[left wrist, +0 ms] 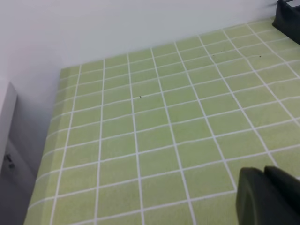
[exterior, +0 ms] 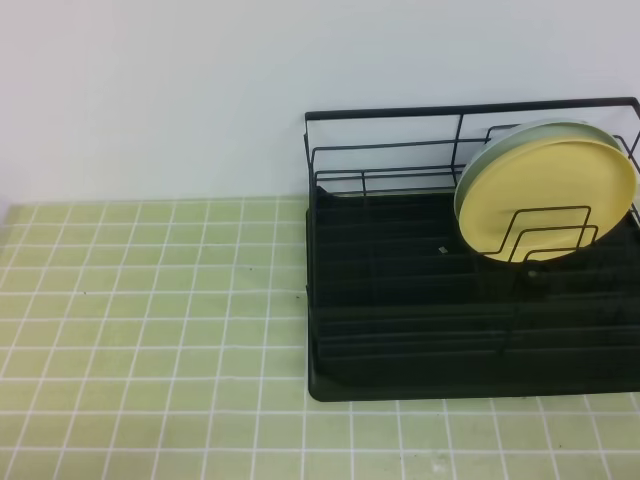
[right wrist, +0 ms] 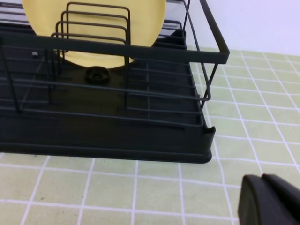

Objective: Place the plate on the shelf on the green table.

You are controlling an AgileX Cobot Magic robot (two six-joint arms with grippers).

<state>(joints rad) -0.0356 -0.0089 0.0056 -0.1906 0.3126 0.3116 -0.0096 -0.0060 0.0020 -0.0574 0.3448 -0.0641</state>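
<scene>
Note that the plate [exterior: 548, 200] stands tilted on edge in the shelf [exterior: 400, 300], propped behind its wire loops so it cannot roll, while your left gripper [left wrist: 265, 197] and right gripper [right wrist: 267, 201], both pressed together and empty, hang clear of the shelf.

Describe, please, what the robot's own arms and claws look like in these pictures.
Very little shows. In each wrist view only a dark, matte black, rounded claw tip juts into the lower right corner: the left claw over the green table, the right claw in front of the shelf. No cables or markings are visible, and the high view shows no arm.
</scene>
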